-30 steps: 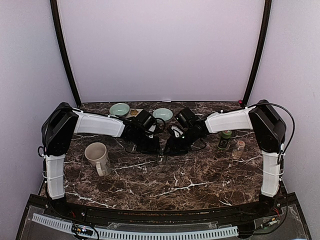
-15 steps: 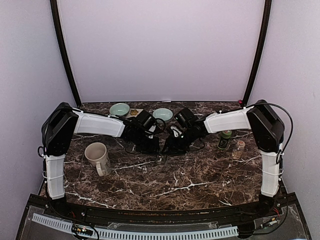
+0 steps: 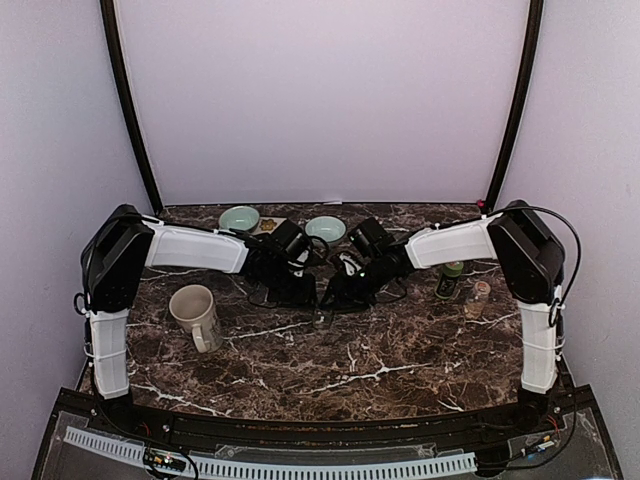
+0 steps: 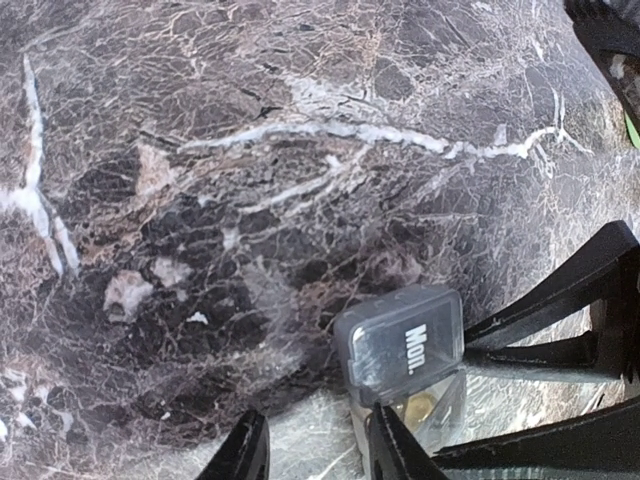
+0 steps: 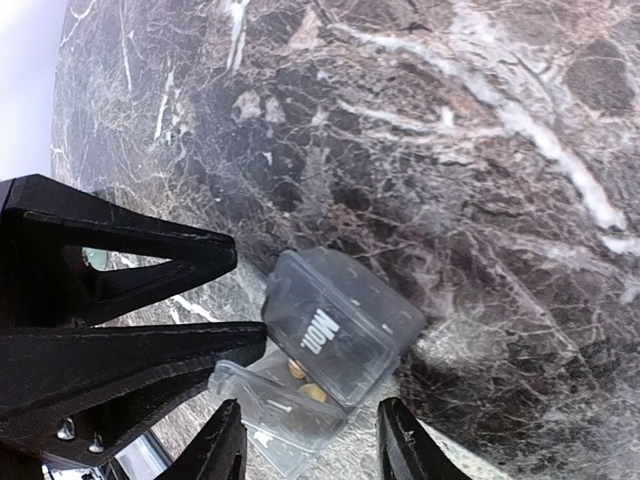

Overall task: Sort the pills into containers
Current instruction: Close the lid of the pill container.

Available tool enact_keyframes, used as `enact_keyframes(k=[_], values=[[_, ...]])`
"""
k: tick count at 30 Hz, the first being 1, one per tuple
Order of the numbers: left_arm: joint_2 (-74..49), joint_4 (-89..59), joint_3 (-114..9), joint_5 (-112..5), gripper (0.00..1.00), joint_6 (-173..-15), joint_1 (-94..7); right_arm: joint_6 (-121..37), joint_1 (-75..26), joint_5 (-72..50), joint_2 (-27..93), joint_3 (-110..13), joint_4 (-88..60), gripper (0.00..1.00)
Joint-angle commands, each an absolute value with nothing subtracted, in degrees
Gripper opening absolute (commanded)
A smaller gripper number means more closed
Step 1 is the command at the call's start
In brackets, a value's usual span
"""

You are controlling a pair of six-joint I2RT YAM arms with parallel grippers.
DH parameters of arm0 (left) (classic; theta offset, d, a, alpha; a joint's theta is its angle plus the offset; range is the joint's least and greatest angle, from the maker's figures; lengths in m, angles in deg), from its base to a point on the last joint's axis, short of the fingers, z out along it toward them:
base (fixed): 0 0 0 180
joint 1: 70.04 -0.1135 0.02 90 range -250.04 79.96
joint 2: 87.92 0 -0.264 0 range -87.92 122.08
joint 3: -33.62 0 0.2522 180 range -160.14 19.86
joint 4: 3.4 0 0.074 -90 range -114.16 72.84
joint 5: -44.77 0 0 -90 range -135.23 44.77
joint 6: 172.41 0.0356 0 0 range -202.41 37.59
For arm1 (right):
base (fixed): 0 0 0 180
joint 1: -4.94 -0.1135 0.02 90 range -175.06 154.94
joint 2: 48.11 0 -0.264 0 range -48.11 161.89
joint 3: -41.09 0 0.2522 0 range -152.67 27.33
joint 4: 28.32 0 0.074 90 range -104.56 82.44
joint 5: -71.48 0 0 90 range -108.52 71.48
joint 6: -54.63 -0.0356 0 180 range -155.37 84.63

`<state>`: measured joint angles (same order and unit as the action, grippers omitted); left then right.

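Plainly the pill box (image 5: 335,335) lies between part-open right fingers (image 5: 222,445), grip unclear, beside part-open left fingers (image 4: 248,455).

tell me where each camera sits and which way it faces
top: above, behind the bases, facing down at the table; left arm and right arm show
left wrist: on left arm, facing down at the pill box; left fingers bottom, right fingers right
right wrist: on right arm, facing down at it; right fingers bottom, left fingers left
shared: both wrists see the pill box

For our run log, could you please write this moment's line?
pill box marked Mon., pills inside | both arms' jaws beside it | grasp unclear
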<state>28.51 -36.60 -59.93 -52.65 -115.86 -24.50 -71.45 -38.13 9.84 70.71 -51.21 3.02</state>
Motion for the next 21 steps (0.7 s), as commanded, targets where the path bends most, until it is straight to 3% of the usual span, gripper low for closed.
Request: enact_keyframes(k=[1, 21], values=[[24.86, -36.24, -60.58, -52.40, 0.38, -115.42, -23.90, -71.85, -38.83, 8.41, 73.49, -51.15, 2.21, 0.45], [21.99, -35.36, -60.50, -50.17, 0.42, -115.53, -23.90, -72.16, -38.83, 7.54, 75.62, -52.68, 4.30, 0.45]])
